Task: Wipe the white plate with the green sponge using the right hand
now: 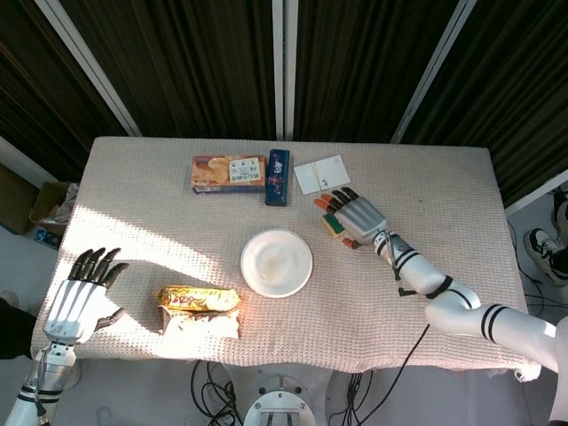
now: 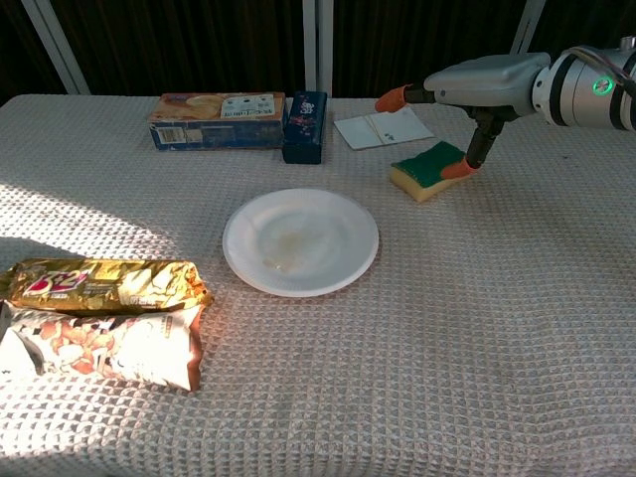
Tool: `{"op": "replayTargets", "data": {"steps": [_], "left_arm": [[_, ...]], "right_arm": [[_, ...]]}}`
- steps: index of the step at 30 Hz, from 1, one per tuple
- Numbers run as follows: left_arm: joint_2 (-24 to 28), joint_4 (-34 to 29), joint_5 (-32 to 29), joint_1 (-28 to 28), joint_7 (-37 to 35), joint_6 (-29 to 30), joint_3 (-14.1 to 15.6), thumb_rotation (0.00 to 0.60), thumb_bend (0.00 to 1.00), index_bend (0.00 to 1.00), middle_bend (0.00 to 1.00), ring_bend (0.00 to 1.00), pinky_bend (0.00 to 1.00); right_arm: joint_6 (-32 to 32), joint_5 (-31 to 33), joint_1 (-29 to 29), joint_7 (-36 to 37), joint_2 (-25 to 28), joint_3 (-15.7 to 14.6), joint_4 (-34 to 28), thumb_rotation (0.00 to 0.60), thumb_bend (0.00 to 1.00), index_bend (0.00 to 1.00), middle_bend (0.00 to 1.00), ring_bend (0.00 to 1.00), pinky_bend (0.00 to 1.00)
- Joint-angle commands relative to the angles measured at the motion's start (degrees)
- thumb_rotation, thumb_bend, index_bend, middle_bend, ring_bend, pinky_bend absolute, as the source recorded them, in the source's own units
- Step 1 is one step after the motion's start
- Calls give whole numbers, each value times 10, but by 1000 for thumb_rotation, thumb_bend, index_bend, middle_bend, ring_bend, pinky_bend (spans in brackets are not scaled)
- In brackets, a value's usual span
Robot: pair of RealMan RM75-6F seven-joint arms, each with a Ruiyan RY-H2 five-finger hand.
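The white plate lies empty in the middle of the table. Behind it and to its right sits the green sponge, green face up on a yellow base. In the head view only a corner of the sponge shows under my right hand. That hand hovers flat over the sponge with its fingers stretched out, and its thumb tip is in the air, not yet touching the sponge. It holds nothing. My left hand hangs open, fingers spread, above the table's front left corner.
Along the back stand a cracker box, a dark blue box and a white card. Two snack bags lie at the front left. Sunlight falls across the left side.
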Motion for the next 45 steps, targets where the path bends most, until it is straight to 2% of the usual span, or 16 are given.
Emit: {"op": "replayTargets", "data": {"steps": [1, 6, 15, 27, 41, 45], "left_arm": [[0, -6, -15, 10, -2, 5, 3, 600, 47, 256, 120, 96, 118], [-1, -8, -22, 16, -5, 4, 8, 600, 47, 256, 120, 96, 118], [1, -6, -31, 19, -12, 2, 9, 600, 47, 255, 120, 96, 118], [0, 1, -35, 21, -20, 3, 8, 600, 48, 254, 120, 96, 118], [2, 9, -38, 23, -28, 2, 10, 600, 47, 254, 119, 96, 118], [3, 8, -39, 23, -31, 0, 11, 600, 47, 254, 120, 96, 119]], "right_arm": [[-45, 43, 36, -59, 0, -13, 45, 600, 172, 0, 93, 0, 0], [-68, 89, 63, -102, -16, -29, 78, 600, 173, 12, 112, 0, 0], [-59, 114, 77, -128, -55, -59, 117, 600, 174, 68, 138, 0, 0], [-33, 70, 74, -88, -108, -66, 184, 600, 189, 154, 183, 0, 0], [-12, 36, 68, -76, -131, -71, 222, 600, 201, 213, 247, 0, 0], [-1, 28, 67, -76, -132, -70, 224, 600, 228, 265, 270, 0, 0]]}}
